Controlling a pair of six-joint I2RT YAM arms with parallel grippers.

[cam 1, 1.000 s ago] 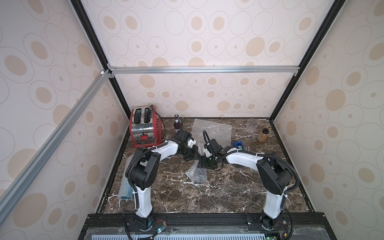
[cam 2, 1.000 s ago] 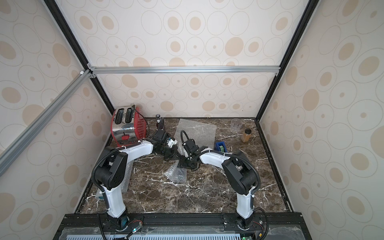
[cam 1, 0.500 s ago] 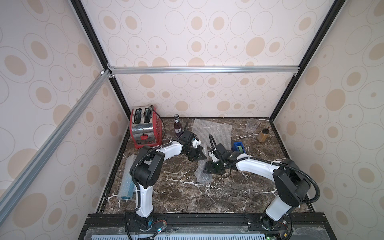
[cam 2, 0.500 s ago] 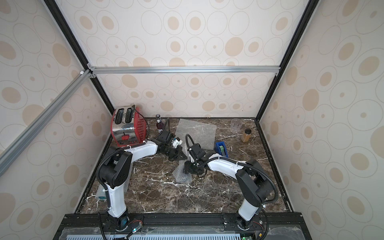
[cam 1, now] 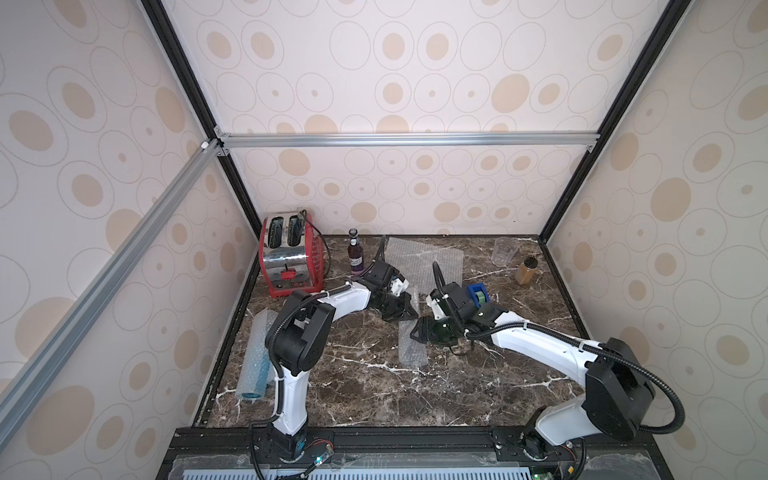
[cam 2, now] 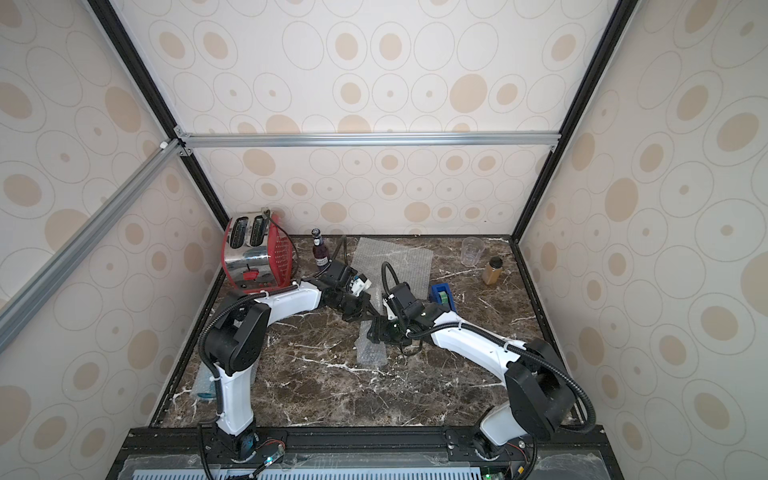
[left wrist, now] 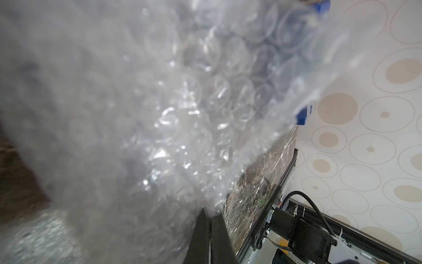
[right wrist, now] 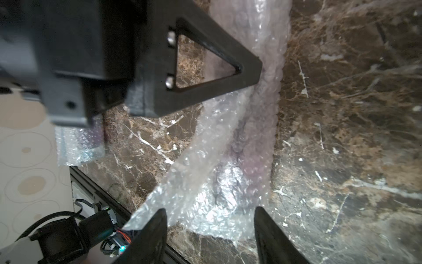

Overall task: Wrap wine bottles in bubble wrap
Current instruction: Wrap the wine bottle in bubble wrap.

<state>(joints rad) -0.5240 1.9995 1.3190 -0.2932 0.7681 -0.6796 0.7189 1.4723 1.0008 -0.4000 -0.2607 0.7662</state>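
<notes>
Three pieces of bubble wrap, one bare bottle and two claws, on a brown, white-veined marble desk (cam 1: 374, 395) between cream walls printed with tan ovals.
- 1 left roll (cam 1: 257, 357): bubbled tube, blue showing through, lying at the desk's left edge.
- 1 toaster (cam 1: 289, 257): red and chrome, back corner.
- 1 purple bottle (cam 1: 355, 253): slim glass, dark cap, upright beside the toaster.
- 1 left claw (cam 1: 409, 312): pinched tight on the far end of the centre bundle (cam 1: 411, 349).
- 1 flat sheet (cam 1: 424, 257): spread at the back.
- The centre bundle: crumpled roll, purple tint inside.
- 1 right claw (right wrist: 210, 219): jaws apart, straddling that bundle.
- 1 tape dispenser (cam 1: 478, 293): blue.
- 1 cup (cam 1: 505, 250): clear.
- 1 jar (cam 1: 525, 270): amber.
</notes>
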